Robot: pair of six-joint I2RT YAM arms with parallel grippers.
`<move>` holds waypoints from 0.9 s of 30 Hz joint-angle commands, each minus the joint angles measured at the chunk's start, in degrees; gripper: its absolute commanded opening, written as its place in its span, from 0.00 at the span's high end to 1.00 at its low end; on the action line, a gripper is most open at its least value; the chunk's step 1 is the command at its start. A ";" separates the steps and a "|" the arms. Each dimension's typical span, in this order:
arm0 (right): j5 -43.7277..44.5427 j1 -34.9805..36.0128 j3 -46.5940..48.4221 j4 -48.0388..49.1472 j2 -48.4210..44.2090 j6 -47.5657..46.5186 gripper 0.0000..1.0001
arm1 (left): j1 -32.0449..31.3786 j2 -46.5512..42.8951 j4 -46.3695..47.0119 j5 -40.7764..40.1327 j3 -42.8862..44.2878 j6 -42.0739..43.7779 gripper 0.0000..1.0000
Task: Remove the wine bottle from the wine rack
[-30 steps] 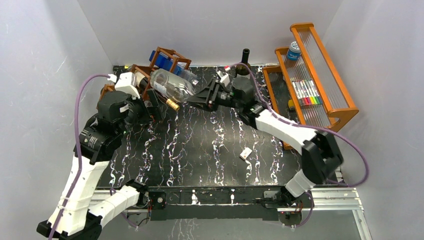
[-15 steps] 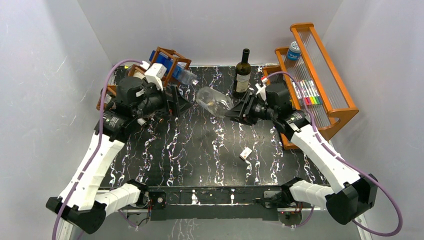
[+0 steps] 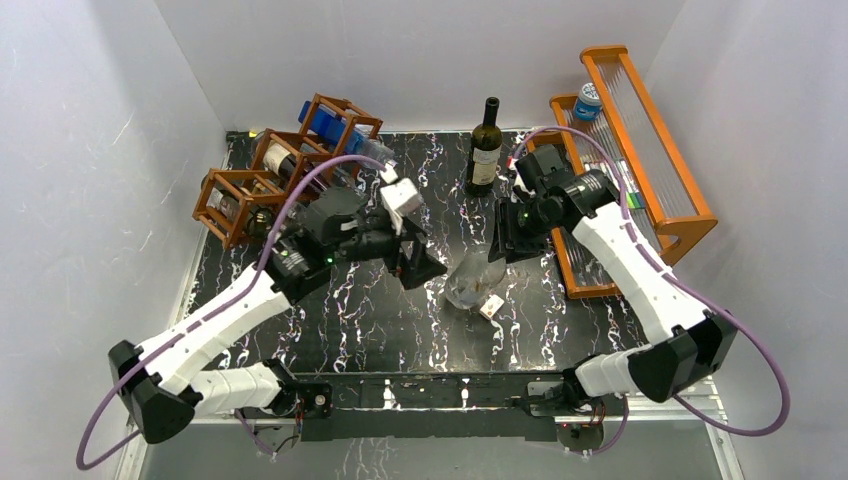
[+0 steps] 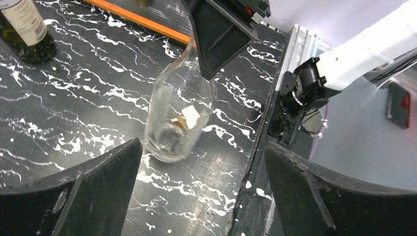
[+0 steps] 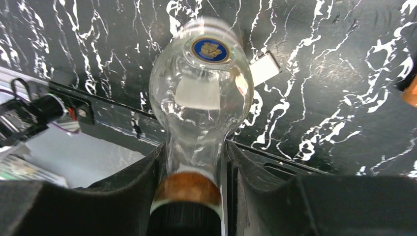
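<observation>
The wine rack (image 3: 262, 172) stands at the far left corner of the desk (image 3: 335, 318), with a blue-labelled bottle (image 3: 326, 123) lying in its upper cell. To its right, the left end effector (image 3: 418, 268) hovers with its fingers spread wide, holding nothing. Just beside it is the clear wine bottle (image 3: 474, 281), well apart from the rack. It is tilted neck-up, with its base low by a small white block (image 3: 491, 306). The right end effector (image 3: 508, 238) is clamped on its neck.

Wine bottle (image 5: 200, 93) blurred; its mouth is hidden inside my right gripper (image 5: 194, 162), which also covers its neck in the left wrist view.
</observation>
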 commanded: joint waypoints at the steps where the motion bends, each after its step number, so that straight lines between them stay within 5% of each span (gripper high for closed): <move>1: -0.26 1.16 8.69 -4.80 2.41 -7.90 1.00 | -4.41 3.54 7.03 -3.82 -1.17 7.95 0.05; 8: 9.68 6.58 11.75 -4.11 5.73 -6.61 1.00 | -5.36 4.49 12.30 -8.43 -3.00 6.18 0.05; 20: 19.37 8.82 22.11 0.44 10.38 -7.65 1.00 | -5.31 -6.59 6.88 -17.18 -7.83 4.27 0.04; 27: 31.35 8.53 24.21 9.76 14.10 -10.35 1.00 | -5.35 -8.16 -0.60 -34.32 -4.97 -0.36 0.02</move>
